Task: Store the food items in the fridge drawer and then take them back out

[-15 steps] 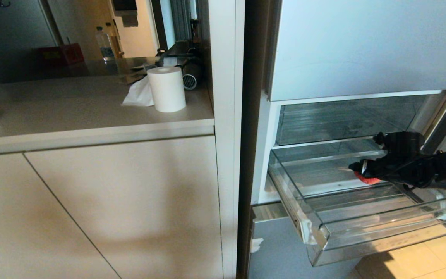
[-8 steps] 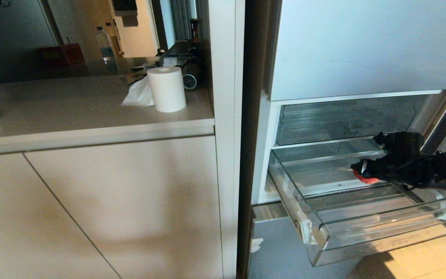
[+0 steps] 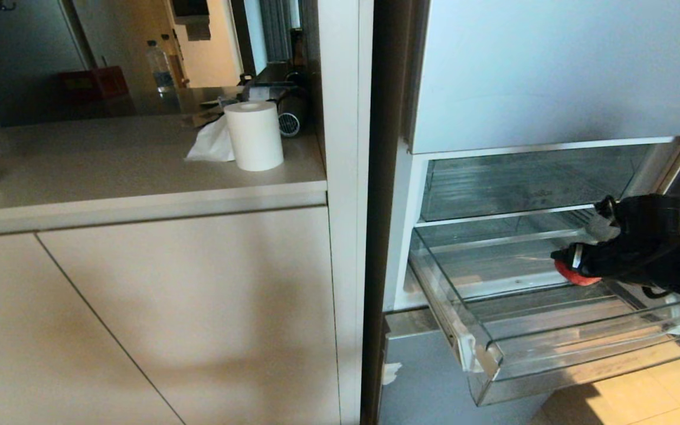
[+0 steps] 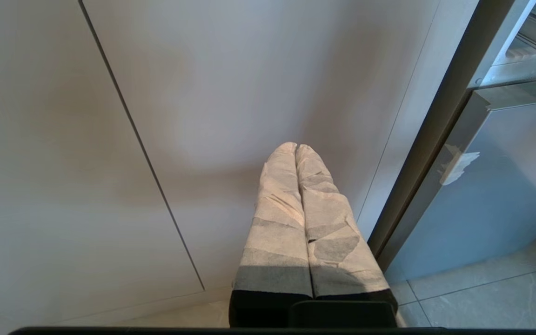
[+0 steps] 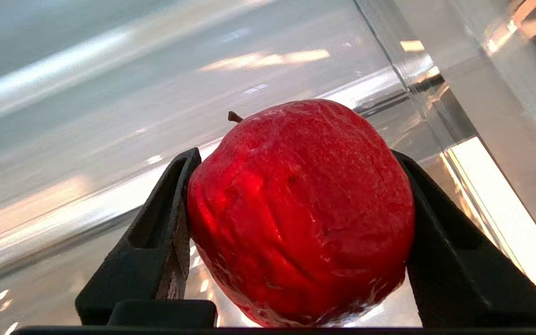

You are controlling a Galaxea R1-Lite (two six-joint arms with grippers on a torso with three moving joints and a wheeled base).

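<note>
Right gripper (image 3: 570, 267) at right of head frame, clamped on red food item (image 5: 300, 209) above open fridge drawer (image 3: 493, 360). Left gripper (image 4: 296, 150) closed, empty, facing white cabinet (image 4: 203, 93).

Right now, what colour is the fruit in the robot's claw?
Shiny red fruit, with a little brown stem; the right wrist view shows it best.

A white paper roll (image 3: 254, 136) stands upright on the beige worktop (image 3: 110, 171), a crumpled tissue (image 3: 213, 143) touching its left side. Farther back stand a plastic bottle (image 3: 159, 66) and a red box (image 3: 93, 82). Cream cabinet doors (image 3: 169, 319) close the front below.
</note>
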